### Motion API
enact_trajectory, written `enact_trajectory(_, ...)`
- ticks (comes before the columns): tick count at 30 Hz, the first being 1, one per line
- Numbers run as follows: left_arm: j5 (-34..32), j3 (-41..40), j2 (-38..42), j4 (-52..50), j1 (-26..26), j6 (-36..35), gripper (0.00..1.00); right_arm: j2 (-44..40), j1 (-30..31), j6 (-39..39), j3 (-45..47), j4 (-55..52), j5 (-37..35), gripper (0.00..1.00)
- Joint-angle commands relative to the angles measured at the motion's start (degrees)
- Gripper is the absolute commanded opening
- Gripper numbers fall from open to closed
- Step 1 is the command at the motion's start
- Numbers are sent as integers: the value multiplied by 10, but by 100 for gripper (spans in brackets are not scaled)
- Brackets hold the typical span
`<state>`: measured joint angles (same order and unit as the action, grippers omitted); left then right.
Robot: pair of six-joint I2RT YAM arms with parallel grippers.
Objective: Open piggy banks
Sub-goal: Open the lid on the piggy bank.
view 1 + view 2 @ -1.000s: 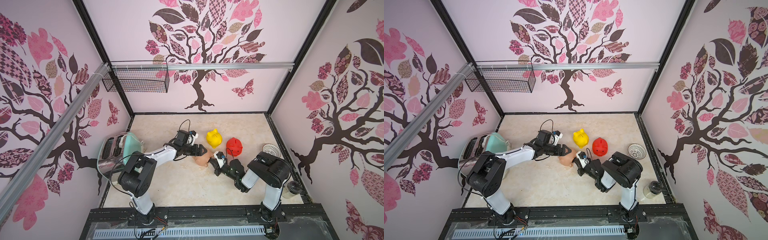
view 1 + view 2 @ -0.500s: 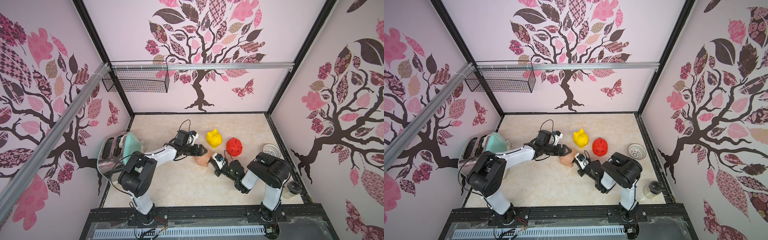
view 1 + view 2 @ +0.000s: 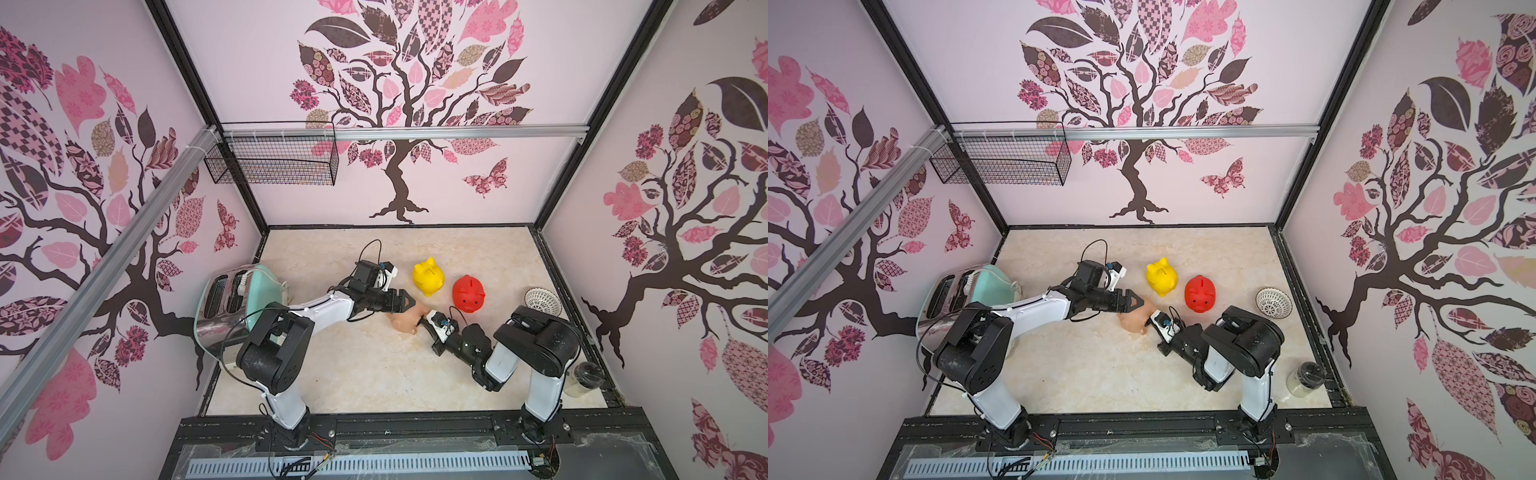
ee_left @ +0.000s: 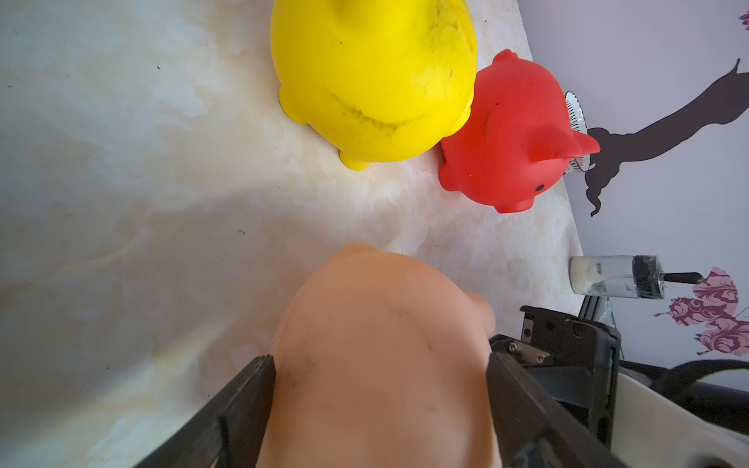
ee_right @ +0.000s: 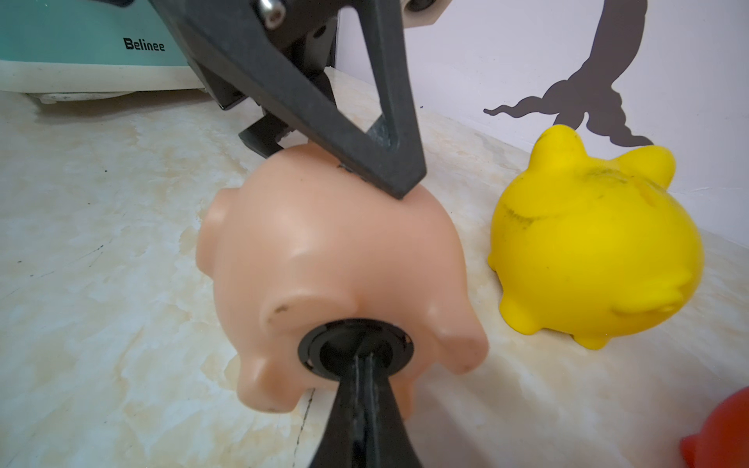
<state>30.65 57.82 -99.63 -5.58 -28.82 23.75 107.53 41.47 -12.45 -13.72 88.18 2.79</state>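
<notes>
- Here, the left gripper [image 4: 379,360] clamps the peach piggy bank [image 5: 324,263], tipped on its side, across its body.
- In its black belly plug [image 5: 312,348] sits the right gripper [image 5: 362,360], tips pressed together.

Three pigs, two arms, four other items

On the surface [image 3: 353,374] there are three piggy banks: one peach-tan pig [image 3: 404,321], one yellow pig [image 3: 429,277] and one red pig [image 3: 468,293]. There is one black belly plug [image 5: 314,348] in sight, one mint-green toaster [image 3: 232,299], one white lattice bowl [image 3: 542,300], one glass jar [image 3: 584,376] and one black wire basket [image 3: 274,160]. Two robot arms carry one tool each: left tool [image 3: 411,300] and right tool [image 5: 362,364].
</notes>
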Motion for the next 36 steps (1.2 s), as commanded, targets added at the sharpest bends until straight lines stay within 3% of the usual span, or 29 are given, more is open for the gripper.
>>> enact_trajectory(1, -48, -19, -35, -83, -2, -17, 85, 6, 4, -4, 8, 26, -3, 0)
enact_trajectory(7, -47, -18, -36, -83, -2, -17, 85, 6, 4, 8, 8, 24, -8, 0)
enact_trajectory(11, -46, -18, -35, -83, -2, -17, 85, 13, 4, 15, 10, 31, -9, 20)
enact_trajectory(14, -46, -18, -35, -83, -2, -17, 85, 19, 4, 19, 7, 36, -11, 29)
enact_trajectory(20, -46, -18, -35, -83, -2, -17, 85, 26, 4, 18, 4, 43, -18, 29)
enact_trajectory(24, -45, -18, -35, -82, -2, -17, 85, 28, 4, 19, -2, 41, -14, 22)
enact_trajectory(36, -44, -19, -36, -83, -2, -17, 85, 36, 4, 24, -19, 32, -8, 24)
